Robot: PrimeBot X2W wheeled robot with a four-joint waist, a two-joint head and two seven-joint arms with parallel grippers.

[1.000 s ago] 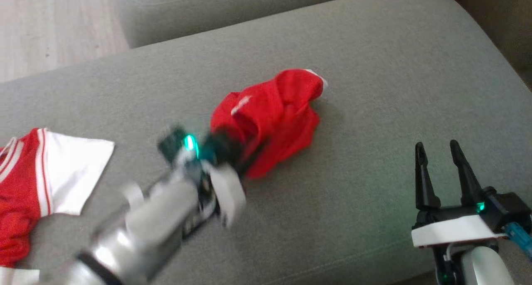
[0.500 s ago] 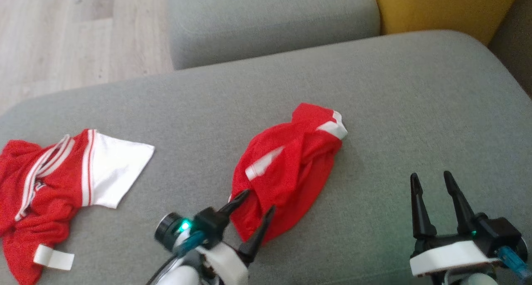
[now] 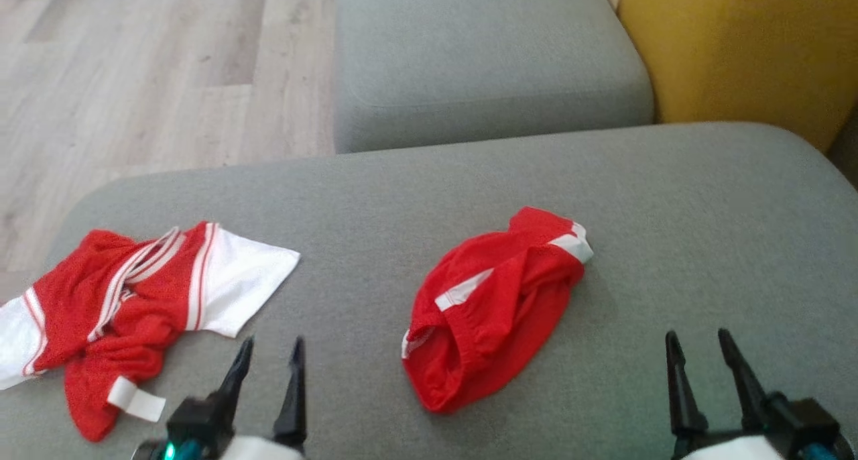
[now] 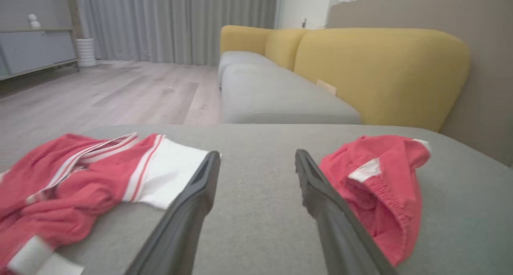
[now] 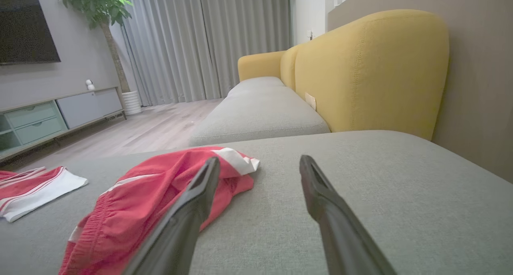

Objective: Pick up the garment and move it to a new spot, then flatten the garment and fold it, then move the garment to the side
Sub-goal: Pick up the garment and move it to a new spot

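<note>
The garment (image 3: 489,306), red shorts with white stripes and an elastic waistband, lies crumpled in the middle of the grey sofa cushion (image 3: 704,212). My left gripper (image 3: 273,342) is open at the lower left, a short way left of the garment and holding nothing. In the left wrist view the garment (image 4: 380,187) lies just right of the open left gripper (image 4: 257,154). My right gripper (image 3: 697,336) stands open at the lower right, apart from the garment. In the right wrist view, the garment (image 5: 152,199) lies to the left, behind the left finger of the right gripper (image 5: 259,159).
A red and white jersey (image 3: 134,299) lies rumpled on the cushion's left end, near its edge. A second grey cushion (image 3: 482,64) and a yellow backrest (image 3: 737,44) lie beyond. Wooden floor (image 3: 134,78) lies at the far left.
My left gripper has opened, let go of the garment and drawn back to the lower left. The garment has settled on the cushion. The head camera has shifted. The right gripper has stayed open.
</note>
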